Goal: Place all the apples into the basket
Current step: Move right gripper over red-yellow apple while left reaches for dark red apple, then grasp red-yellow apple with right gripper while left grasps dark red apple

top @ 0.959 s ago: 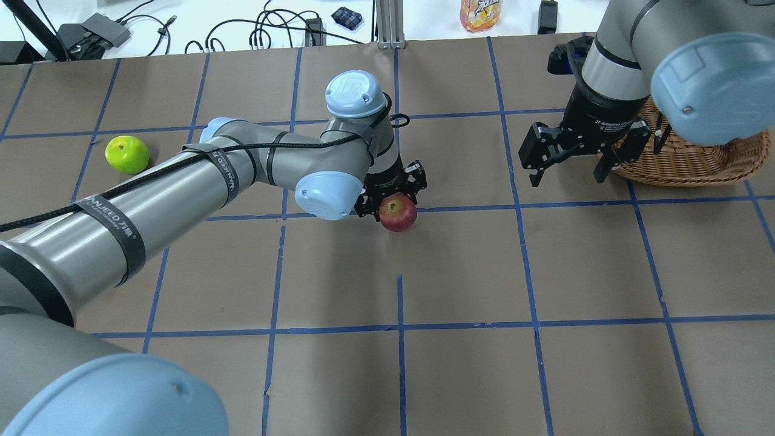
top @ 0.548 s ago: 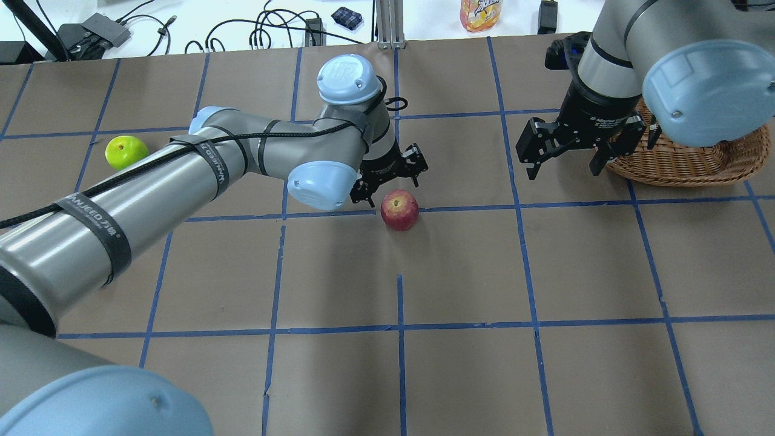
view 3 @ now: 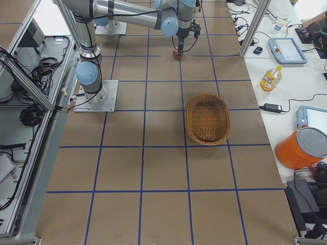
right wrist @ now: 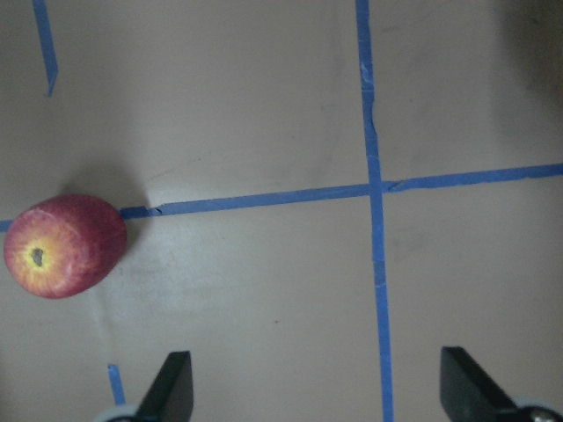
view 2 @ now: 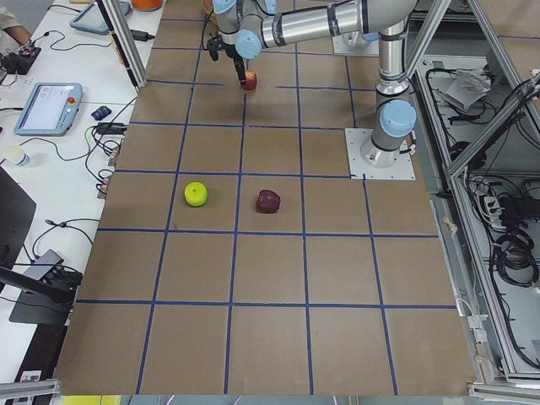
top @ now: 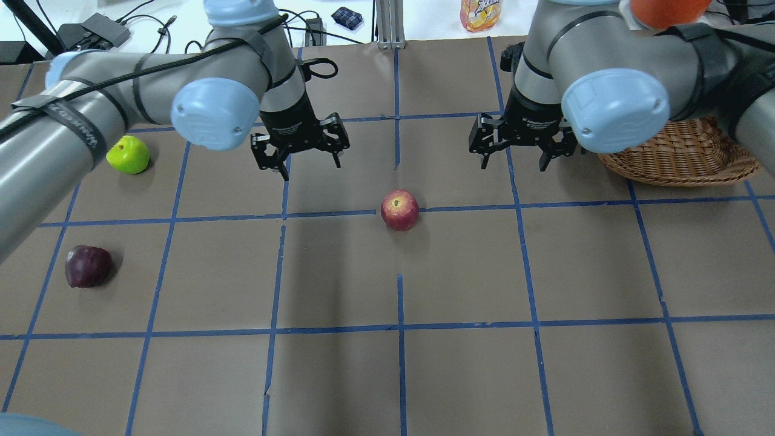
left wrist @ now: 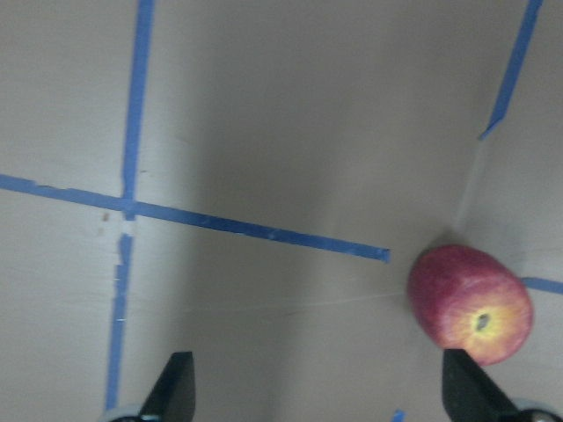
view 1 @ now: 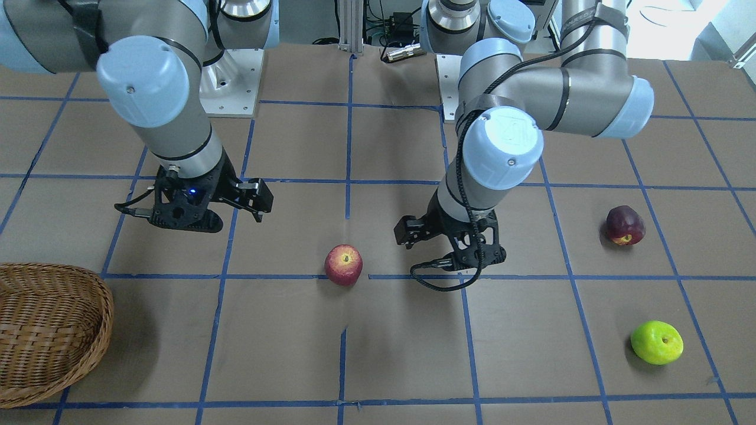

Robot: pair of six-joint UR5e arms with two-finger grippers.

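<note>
The red apple (top: 399,210) sits on a tape line (top: 472,209) near the middle of the table (top: 460,375), with an arm on either side of it. The green apple (top: 128,154) and the maroon apple (top: 88,266) lie well apart from it on the robot's left. The basket (top: 684,163) stands on the right, just beyond the right gripper (top: 513,165), and holds none of the three. The left gripper (top: 310,163) hangs over the table on the red apple's left and the right gripper on its right. Both have their fingers spread wide and hold nothing.

We judge the fruit firm, smooth-skinned and moderately heavy. It is likely to roll if nudged and to bruise under a hard squeeze. The red apple rests with its stem hollow upward, so we would come straight down and close across its widest girth, with the fingers low enough that the round skin does not slip out.

The overhead view hides part of the basket behind the right arm, while the right side view shows it whole, with no apple inside. The front view alone shows the maroon apple's yellow patch. The two wrist views show what the top and front views also show: the red apple lies off to one side of each gripper, not between its fingers
</note>
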